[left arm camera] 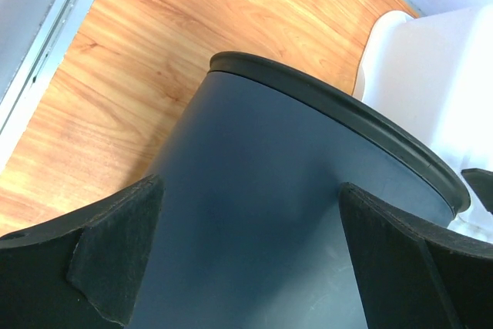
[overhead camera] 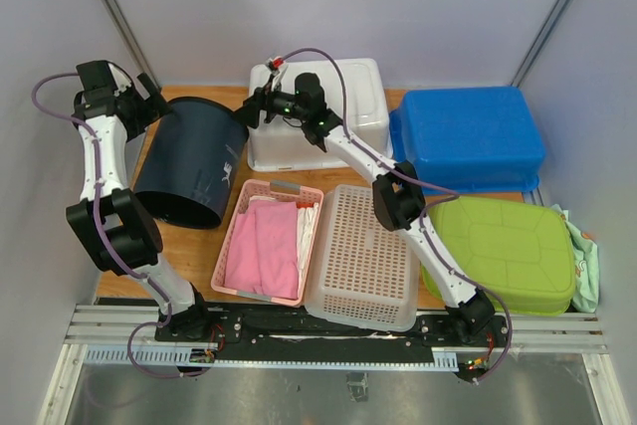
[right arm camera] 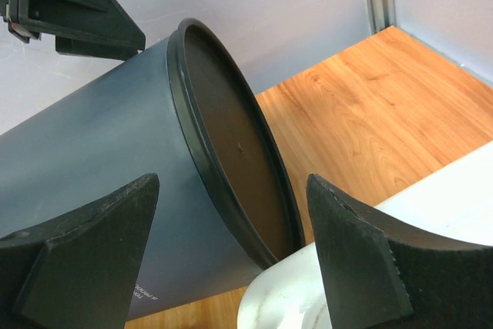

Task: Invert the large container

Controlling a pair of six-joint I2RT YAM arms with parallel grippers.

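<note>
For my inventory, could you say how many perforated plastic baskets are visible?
2: a pink perforated plastic basket at front centre; a white perforated plastic basket just right of it.

Large container [overhead camera: 189,161]: dark navy blue, small white print
Table [left arm camera: 154,36]: warm orange wood grain
Bin [overhead camera: 348,106]: white
Tub [overhead camera: 468,136]: bright blue
Lid [overhead camera: 503,246]: lime green
Slotted basket [overhead camera: 257,186]: pink
Mesh basket [overhead camera: 363,246]: white, grid of holes

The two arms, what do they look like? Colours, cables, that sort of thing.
Both the left arm and right arm are slim white links joined by chunky black joints. A thin lilac cable loops along each. The left end effector and right end effector each have two black wedge-shaped fingers faced with dark fuzzy pads. Small green lights glow near the right wrist.
</note>
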